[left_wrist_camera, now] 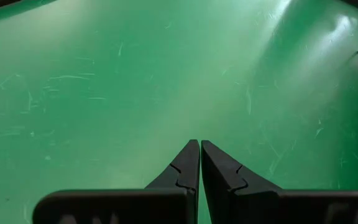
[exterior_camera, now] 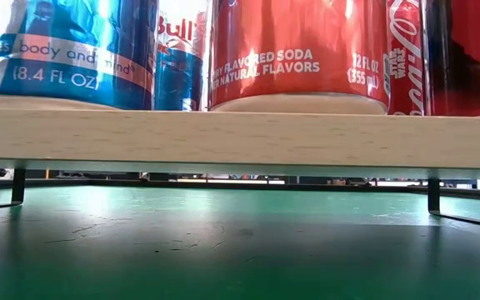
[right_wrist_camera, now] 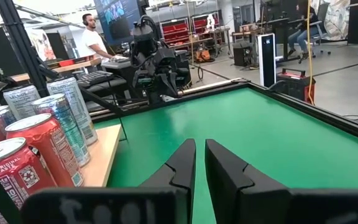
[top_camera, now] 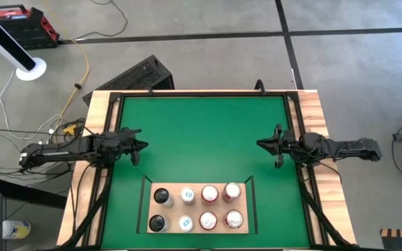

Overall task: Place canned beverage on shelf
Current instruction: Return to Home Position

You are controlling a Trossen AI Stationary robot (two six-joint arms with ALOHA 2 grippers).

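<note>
Green desk [top_camera: 201,132] carries the shelf [top_camera: 173,210] near one long edge, with eight cans [top_camera: 209,193] upright on it in two rows. My left end effector [top_camera: 137,146] and right end effector [top_camera: 264,145] hover well apart, the left pressed together, the right slightly open, and both empty. The cans are probably smooth and thin-walled, so I would grip mid-body.

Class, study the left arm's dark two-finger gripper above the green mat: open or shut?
Shut, empty: in the left wrist view the left gripper has its dark fingers closed together over the green mat.
</note>
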